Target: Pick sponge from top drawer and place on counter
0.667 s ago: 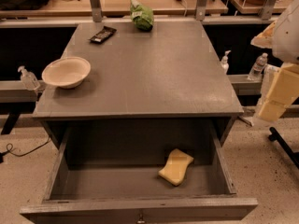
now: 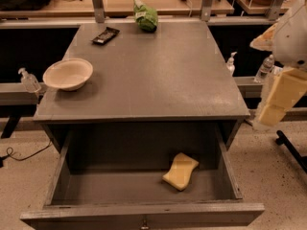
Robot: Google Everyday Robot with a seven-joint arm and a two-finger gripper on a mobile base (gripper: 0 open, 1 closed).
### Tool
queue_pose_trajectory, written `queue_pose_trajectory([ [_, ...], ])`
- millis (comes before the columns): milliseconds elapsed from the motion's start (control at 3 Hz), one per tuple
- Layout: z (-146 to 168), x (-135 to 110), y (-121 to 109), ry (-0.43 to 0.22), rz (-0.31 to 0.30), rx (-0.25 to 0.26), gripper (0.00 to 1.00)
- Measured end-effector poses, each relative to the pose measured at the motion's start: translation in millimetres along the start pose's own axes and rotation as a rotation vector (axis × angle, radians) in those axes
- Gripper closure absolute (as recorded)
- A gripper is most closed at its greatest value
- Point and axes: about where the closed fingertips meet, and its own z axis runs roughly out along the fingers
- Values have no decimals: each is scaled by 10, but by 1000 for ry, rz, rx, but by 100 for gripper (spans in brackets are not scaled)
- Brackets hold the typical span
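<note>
The camera view looks down on the grey counter [image 2: 158, 80] from the front. Below its front edge the top drawer [image 2: 144, 211] is pulled far out, and its inside can be seen fully. The sponge [image 2: 181, 171] lies flat on the drawer floor, in the right half, turned at an angle, near the right wall but not touching it. It is pale yellow with wavy sides, and nothing else lies in the drawer.

The gripper [image 2: 278, 104] hangs at the right edge of the view, outside the cabinet, beside the front right corner of the counter. It points downward and to the left. It is well apart from the sponge and higher than the drawer. It is open, and it is seen from the side. It touches no object. Above it a white part of the arm [image 2: 292, 32] is visible.

On the counter a cream bowl [image 2: 68, 74] stands near the left edge. A small black flat object [image 2: 105, 35] lies near the back left corner, and a green bag [image 2: 146, 16] stands at the back edge, about in the middle.

A pump bottle [image 2: 29, 80] stands to the left of the counter, lower than its top. Two more bottles [image 2: 231, 63] stand at the right side. Behind the counter there are tan wooden tables [image 2: 120, 1]. A dark cable [image 2: 24, 153] lies on the speckled floor at the left.
</note>
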Motion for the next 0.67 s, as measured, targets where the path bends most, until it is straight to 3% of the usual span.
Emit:
queue_pose_trajectory([
  [333, 305, -328, 34, -77, -127, -7, 0],
  [667, 508, -599, 119, -109, -255, 11, 0],
])
